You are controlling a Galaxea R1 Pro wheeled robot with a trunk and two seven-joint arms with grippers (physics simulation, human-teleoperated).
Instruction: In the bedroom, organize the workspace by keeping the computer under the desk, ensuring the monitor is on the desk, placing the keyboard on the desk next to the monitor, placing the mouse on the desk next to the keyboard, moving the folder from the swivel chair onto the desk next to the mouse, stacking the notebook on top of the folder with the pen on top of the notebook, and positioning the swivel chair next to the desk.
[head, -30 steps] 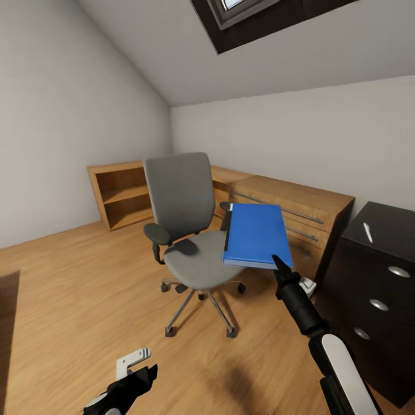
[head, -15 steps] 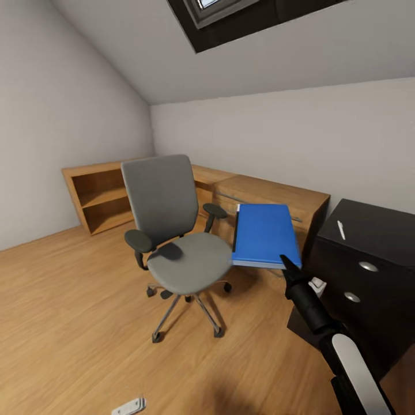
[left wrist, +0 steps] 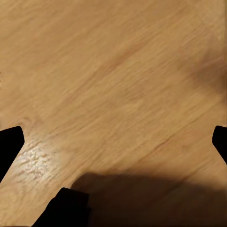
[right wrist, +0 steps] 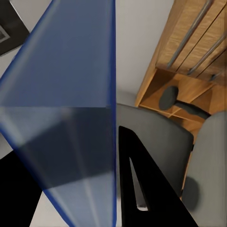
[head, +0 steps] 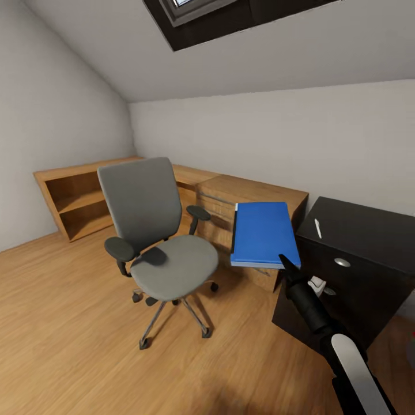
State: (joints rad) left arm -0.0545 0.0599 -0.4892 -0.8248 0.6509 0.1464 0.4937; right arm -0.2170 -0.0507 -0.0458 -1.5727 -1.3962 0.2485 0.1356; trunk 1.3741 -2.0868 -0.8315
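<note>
Right gripper [head: 286, 264]: clamped on the near edge of the folder [head: 262, 233], one dark finger [right wrist: 142, 184] lying against its face in the right wrist view. The folder is carried flat in mid-air, clear of the chair [head: 161, 253] and just short of the black drawer unit [head: 351, 271].

Left gripper [left wrist: 113, 137]: fingertips spread wide at the frame edges, nothing between them, over bare wood floor [left wrist: 109, 71].

Pen [head: 317, 228]: white, lying on the black top above the drawers.

Wooden dresser [head: 248, 202]: behind the folder.

Risks, as judged: the edge-only grip leaves most of the folder overhanging, so it may sag or slip; its far corner could catch the drawer unit; setting it down carelessly could knock the pen.

Writing, brands, labels: none legible.
</note>
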